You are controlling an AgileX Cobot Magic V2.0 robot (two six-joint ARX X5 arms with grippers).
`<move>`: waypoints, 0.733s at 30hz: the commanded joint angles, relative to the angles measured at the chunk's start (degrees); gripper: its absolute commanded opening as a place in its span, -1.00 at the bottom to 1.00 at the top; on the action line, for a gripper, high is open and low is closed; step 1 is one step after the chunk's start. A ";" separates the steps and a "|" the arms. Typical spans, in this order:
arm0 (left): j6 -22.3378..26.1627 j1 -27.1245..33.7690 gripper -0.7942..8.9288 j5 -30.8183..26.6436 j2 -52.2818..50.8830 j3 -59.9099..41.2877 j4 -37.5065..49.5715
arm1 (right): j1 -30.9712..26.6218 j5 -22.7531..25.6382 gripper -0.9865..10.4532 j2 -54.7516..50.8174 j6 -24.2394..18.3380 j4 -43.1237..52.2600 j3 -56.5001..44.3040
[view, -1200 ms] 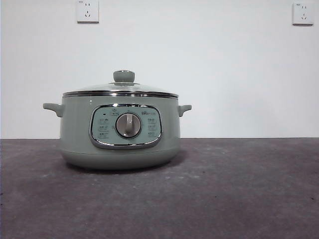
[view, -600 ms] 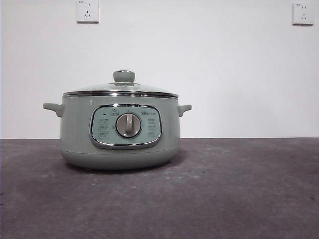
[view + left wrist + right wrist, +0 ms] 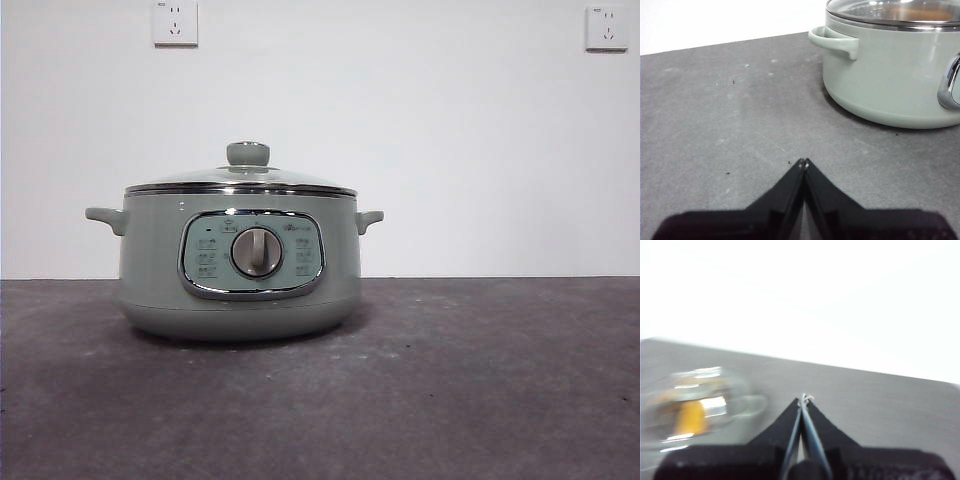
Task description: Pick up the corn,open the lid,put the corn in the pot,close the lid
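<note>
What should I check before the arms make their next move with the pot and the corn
1. Lid seated flat on the pot: ok, its metal rim sits level all round.
2. Corn inside the pot: ok, in the blurred right wrist view a yellow shape shows through the glass.
3. Left gripper free of any load: ok, jaws shut on nothing, low over the table and apart from the pot's side handle.
4. Right gripper free of any load: ok, jaws shut on nothing, apart from the pot.
5. Pot upright on the table: ok, base flat, dial facing the front camera.
</note>
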 commanded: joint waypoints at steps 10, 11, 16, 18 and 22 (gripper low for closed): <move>-0.26 0.11 -0.84 0.15 0.02 -0.46 0.20 | -4.70 9.51 -0.83 -26.71 -2.19 31.54 -50.12; -0.26 0.11 -0.84 0.13 0.02 -0.46 0.20 | -4.70 9.66 -0.83 -28.22 -2.16 32.76 -53.18; -0.26 0.11 -0.84 0.15 0.02 -0.46 0.20 | -4.70 9.68 -0.83 -34.73 -1.16 38.07 -65.68; -0.26 0.11 -0.84 0.15 0.02 -0.46 0.20 | -4.70 9.68 -0.83 -37.16 -0.20 39.47 -69.96; -0.26 0.11 -0.84 0.15 0.02 -0.46 0.20 | -4.70 9.75 -0.83 -39.06 2.45 40.65 -75.41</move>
